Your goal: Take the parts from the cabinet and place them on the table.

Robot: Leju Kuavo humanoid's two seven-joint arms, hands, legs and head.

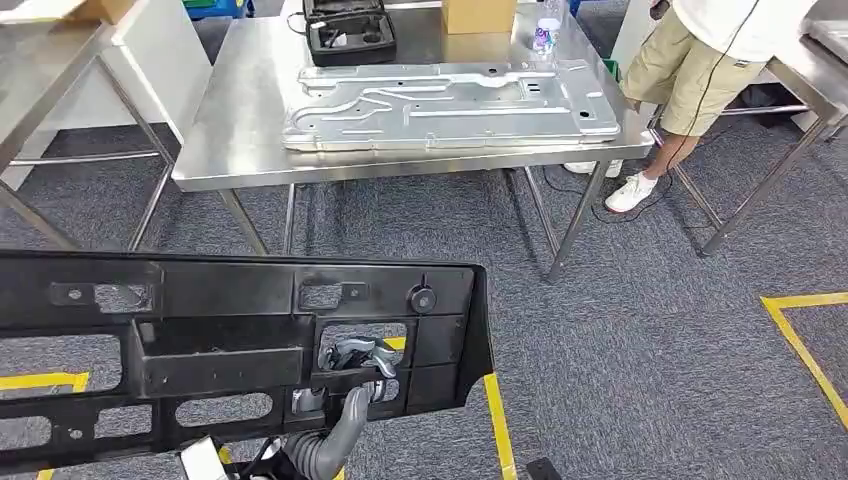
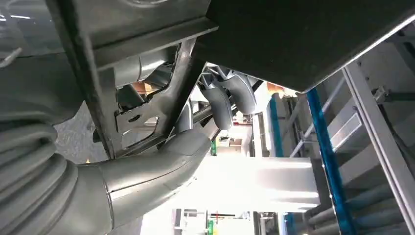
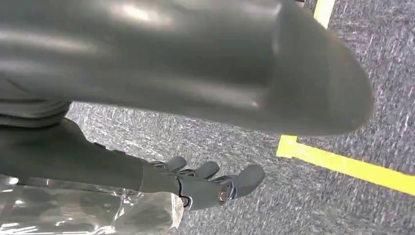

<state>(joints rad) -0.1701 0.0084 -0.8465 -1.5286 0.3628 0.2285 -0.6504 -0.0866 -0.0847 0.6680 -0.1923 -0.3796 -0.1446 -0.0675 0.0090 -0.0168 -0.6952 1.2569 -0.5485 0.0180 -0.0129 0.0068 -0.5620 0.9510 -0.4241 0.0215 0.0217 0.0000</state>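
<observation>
A long black plastic frame part [image 1: 230,330] with several cut-outs hangs across the lower left of the head view, above the carpet. My left hand [image 1: 355,360] holds it from behind, its fingers hooked through one opening. In the left wrist view the left hand [image 2: 215,107] curls around a rib of the black part [image 2: 293,34]. My right hand [image 3: 205,183] hangs over the grey carpet with its fingers stretched out and nothing in them. The steel table [image 1: 240,130] stands ahead, some way beyond the part.
A large silver sheet-metal panel [image 1: 450,105] lies on the table, with a black case [image 1: 348,30], a cardboard box [image 1: 478,14] and a bottle [image 1: 545,35] behind it. A person in khaki shorts [image 1: 690,60] stands at its right end. Yellow tape [image 1: 800,340] marks the floor.
</observation>
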